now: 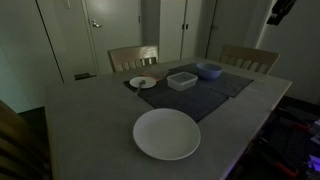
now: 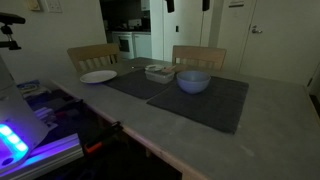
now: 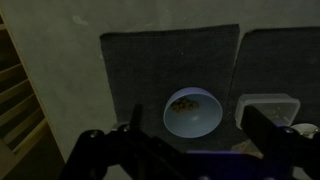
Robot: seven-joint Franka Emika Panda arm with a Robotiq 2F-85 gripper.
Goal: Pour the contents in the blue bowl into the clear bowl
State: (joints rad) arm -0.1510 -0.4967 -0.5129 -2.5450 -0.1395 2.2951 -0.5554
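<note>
My gripper (image 3: pixel 193 128) hangs wide open. Below it, between my fingers, sits the blue bowl (image 3: pixel 190 108), round and smooth, holding brownish bits. The clear bowl (image 3: pixel 270 103) is just beside it.

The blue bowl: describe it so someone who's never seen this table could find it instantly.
On the grey dining table, look to the dark placemats by the two wooden chairs. The blue bowl sits there beside the clear bowl. It alone is round, deep and blue; the clear bowl is squarish and whitish, the plates flat and white.

Exteriors across table (image 1: pixel 80 120); wrist overhead
</note>
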